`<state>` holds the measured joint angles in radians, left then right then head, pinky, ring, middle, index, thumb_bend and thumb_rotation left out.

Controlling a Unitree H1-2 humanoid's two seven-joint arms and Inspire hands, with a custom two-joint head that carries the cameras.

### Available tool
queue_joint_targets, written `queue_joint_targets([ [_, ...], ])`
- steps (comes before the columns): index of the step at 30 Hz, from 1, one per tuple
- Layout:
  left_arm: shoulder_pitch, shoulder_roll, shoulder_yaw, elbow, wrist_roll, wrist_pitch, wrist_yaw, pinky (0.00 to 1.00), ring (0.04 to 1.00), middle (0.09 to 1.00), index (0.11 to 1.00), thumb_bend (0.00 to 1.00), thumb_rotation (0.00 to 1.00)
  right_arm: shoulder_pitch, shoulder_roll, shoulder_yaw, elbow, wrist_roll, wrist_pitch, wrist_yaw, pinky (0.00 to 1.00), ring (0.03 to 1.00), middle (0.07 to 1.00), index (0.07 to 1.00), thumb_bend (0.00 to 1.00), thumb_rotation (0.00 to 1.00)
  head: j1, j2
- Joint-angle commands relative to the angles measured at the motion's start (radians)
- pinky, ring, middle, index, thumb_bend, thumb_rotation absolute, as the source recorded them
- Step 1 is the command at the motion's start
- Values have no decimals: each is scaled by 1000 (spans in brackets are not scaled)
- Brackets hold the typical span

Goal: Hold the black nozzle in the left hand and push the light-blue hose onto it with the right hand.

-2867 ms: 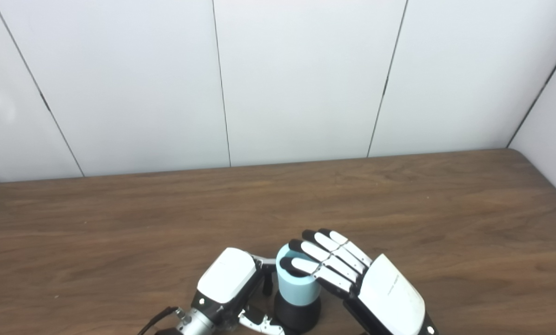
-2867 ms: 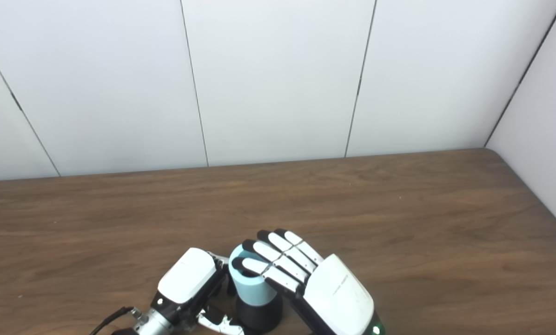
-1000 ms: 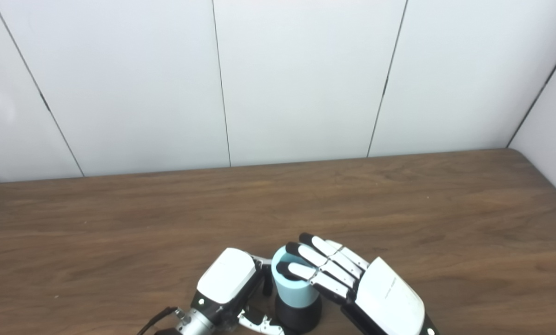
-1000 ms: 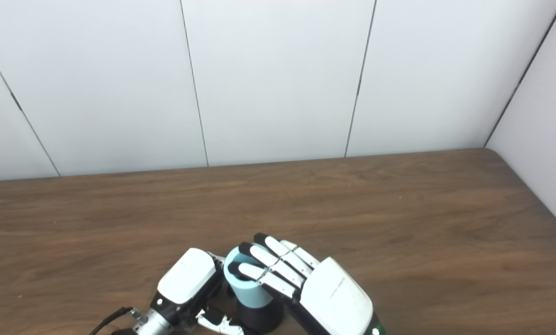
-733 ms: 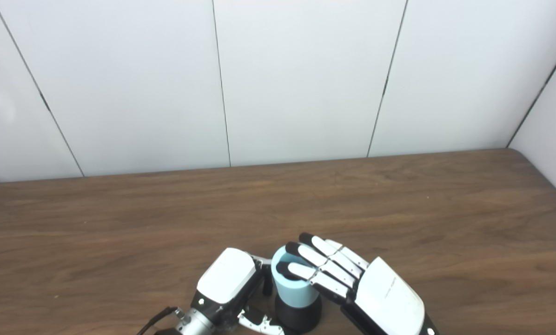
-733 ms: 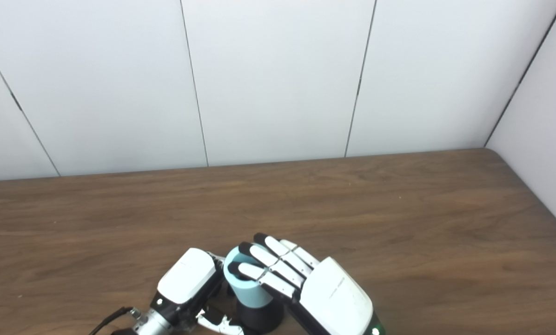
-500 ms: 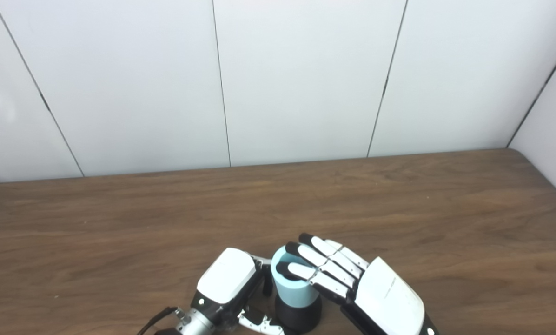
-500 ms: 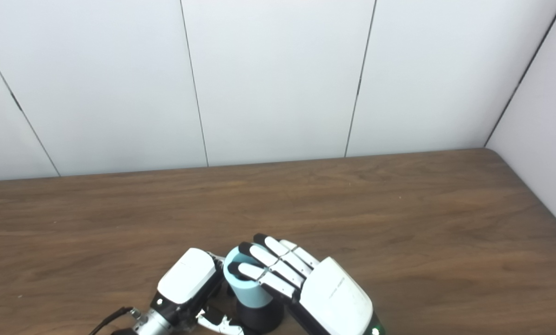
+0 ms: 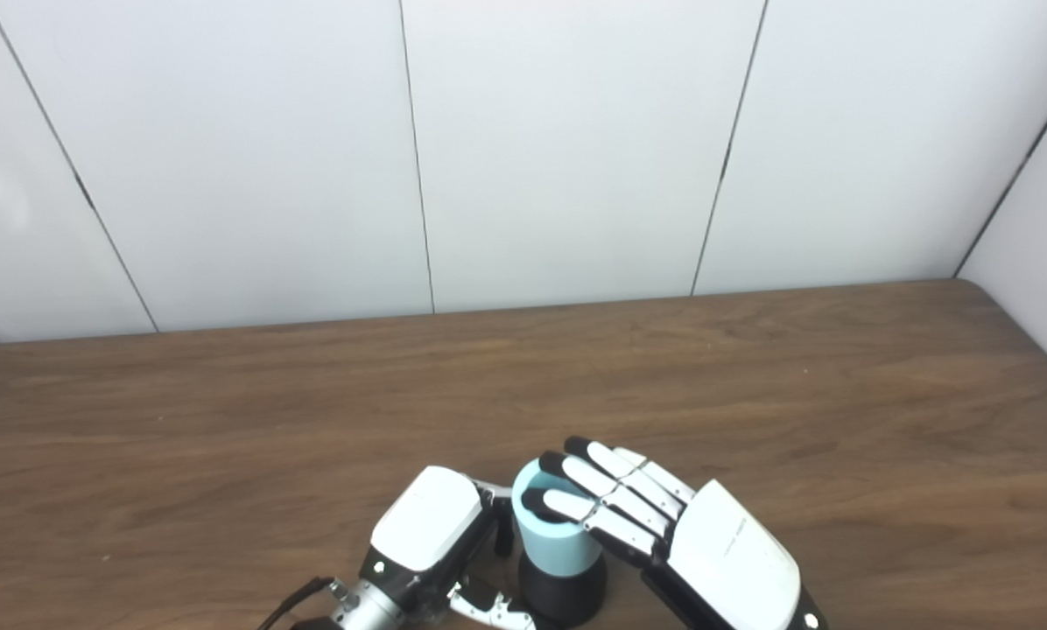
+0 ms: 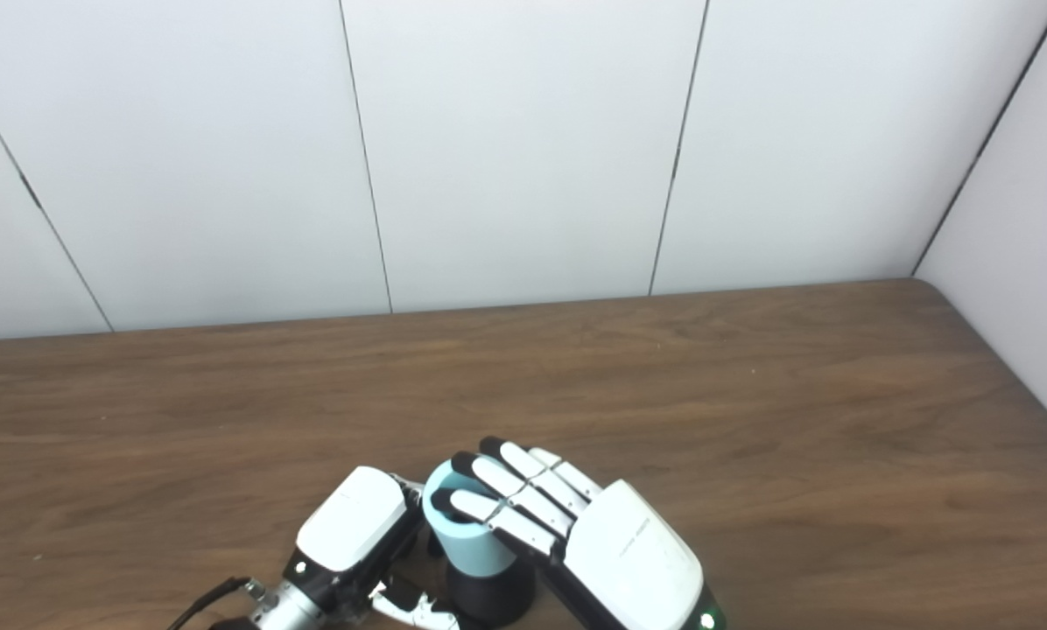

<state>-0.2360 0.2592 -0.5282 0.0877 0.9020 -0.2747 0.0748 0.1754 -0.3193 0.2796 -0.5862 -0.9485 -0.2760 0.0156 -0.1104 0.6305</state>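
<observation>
Since the earliest frame, little is shifting: on the wooden table [image 9: 804,394], near its front edge, the right hand [image 9: 664,534] is clasping the light-blue hose [image 9: 554,542], which is sitting upright on the black nozzle [image 9: 563,597], while the left hand [image 9: 436,547] is curling around that nozzle.

Light-blue hose [image 9: 556,542] upright atop black nozzle [image 9: 561,595]

the white-shelled left hand [image 9: 432,525] sits low at the bottom edge, back up, its fingers curled down and out of sight; its grasp cannot be judged. the white right hand [image 9: 664,534] angles in beside it, black-tipped fingers [image 9: 576,506] together and stretched toward the left.
</observation>
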Motion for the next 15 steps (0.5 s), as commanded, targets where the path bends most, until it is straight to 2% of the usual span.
queue_joint_targets([
  [1,34,17,-12,37,21,21,-37,99,138,471,479,524,0,60,-65,30,56,-60,46,207,841,918,869,802,815,662,-1,1],
  [15,32,17,-11,40,23,17,-30,92,135,471,479,524,0,56,-71,36,56,-63,66,256,839,913,866,802,810,671,-4,0],
])
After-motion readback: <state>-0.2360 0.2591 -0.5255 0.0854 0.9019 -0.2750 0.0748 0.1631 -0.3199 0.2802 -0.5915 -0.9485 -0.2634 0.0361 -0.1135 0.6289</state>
